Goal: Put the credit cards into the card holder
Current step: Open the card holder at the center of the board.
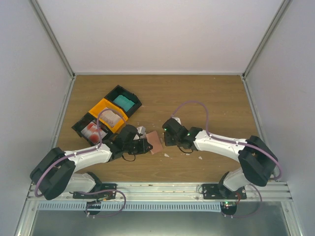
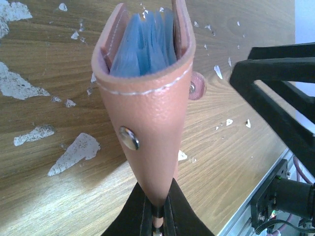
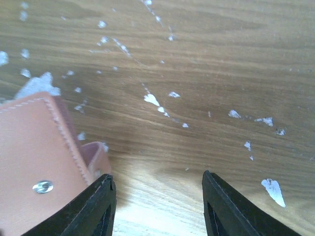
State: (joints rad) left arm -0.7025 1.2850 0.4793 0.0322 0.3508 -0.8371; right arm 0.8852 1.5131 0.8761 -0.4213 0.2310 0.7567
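My left gripper (image 2: 157, 209) is shut on the bottom edge of the salmon-pink card holder (image 2: 147, 123) and holds it up on edge over the table. Its mouth gapes open, with blue sheets (image 2: 145, 46) standing inside. In the top view the left gripper (image 1: 141, 145) and the holder (image 1: 155, 142) are at the table's middle. My right gripper (image 3: 157, 196) is open and empty, just right of the holder (image 3: 34, 162); it also shows in the top view (image 1: 170, 133). A teal card (image 1: 123, 102), a pale card (image 1: 111, 118) and a red card (image 1: 91, 130) lie in bins at the left.
A black bin (image 1: 132, 98), an orange bin (image 1: 101, 105) and another black bin (image 1: 78, 128) stand in a diagonal row at the back left. Small white scraps (image 3: 152, 100) are scattered on the wooden table (image 1: 206, 98). A metal rail (image 1: 162, 188) runs along the near edge.
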